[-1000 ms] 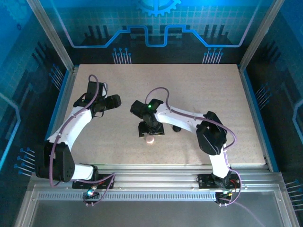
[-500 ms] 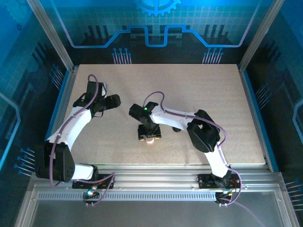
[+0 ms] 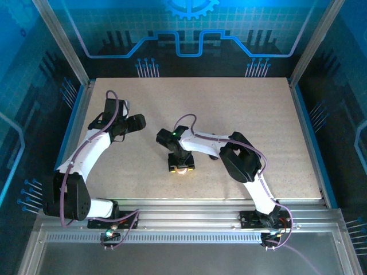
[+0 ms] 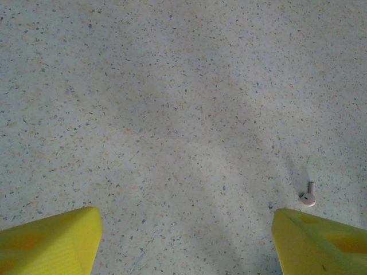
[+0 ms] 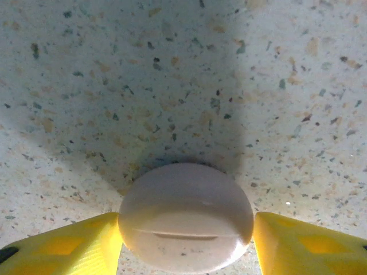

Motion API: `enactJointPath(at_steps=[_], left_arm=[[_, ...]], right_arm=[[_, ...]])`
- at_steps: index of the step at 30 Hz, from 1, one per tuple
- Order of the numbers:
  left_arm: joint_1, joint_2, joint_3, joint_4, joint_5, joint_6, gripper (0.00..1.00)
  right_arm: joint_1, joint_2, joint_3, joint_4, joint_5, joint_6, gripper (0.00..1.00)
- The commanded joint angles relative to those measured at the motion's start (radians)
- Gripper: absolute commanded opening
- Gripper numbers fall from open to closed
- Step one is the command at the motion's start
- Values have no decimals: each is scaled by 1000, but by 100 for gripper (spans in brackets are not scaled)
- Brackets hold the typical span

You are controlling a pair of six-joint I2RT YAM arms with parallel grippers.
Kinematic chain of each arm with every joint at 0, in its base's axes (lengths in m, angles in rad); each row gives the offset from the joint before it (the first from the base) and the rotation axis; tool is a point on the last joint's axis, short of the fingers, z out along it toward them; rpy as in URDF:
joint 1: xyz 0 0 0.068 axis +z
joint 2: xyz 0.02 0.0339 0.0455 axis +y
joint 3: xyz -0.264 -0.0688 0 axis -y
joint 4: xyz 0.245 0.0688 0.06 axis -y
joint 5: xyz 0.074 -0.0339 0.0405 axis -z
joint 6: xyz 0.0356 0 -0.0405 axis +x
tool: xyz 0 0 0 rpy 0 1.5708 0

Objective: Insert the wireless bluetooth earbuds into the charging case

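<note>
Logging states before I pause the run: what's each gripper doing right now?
Left gripper: open, holding nothing.
Right gripper: closing on the pink round case.

The charging case (image 5: 186,215) sits on the tabletop (image 3: 258,114) toward its front edge, between the right pincer's (image 5: 186,230) fingers, touching both. An earbud (image 4: 308,197) lies well to the right of the left pincer (image 4: 186,232).

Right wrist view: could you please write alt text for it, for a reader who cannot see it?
A closed, pale pink round charging case sits on a speckled tabletop between the two yellow fingers of the right tool, which flank it closely; whether they grip it is unclear.
</note>
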Motion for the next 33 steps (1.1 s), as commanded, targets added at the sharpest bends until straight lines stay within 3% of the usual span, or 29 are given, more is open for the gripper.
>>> enactJointPath(at_steps=[1, 9, 16, 20, 23, 28, 33], left_arm=[[11, 2, 7, 9, 8, 17, 78], [11, 12, 4, 15, 19, 19, 78], [-10, -30, -18, 52, 100, 23, 75], [-65, -109, -66, 120, 107, 40, 74], [-109, -178, -166, 272, 110, 33, 72], [-249, -253, -267, 438, 90, 95, 70], [-331, -312, -367, 608, 119, 182, 71]], right_arm=[[-14, 24, 16, 5, 19, -11, 62], [-18, 13, 14, 12, 51, -23, 48], [-15, -138, -113, 128, 113, 3, 47], [-20, -297, -271, 269, 135, 26, 46], [-39, -429, -410, 400, 127, 34, 47], [-88, -625, -593, 582, 124, 17, 47], [-208, -770, -760, 829, -25, 40, 46]])
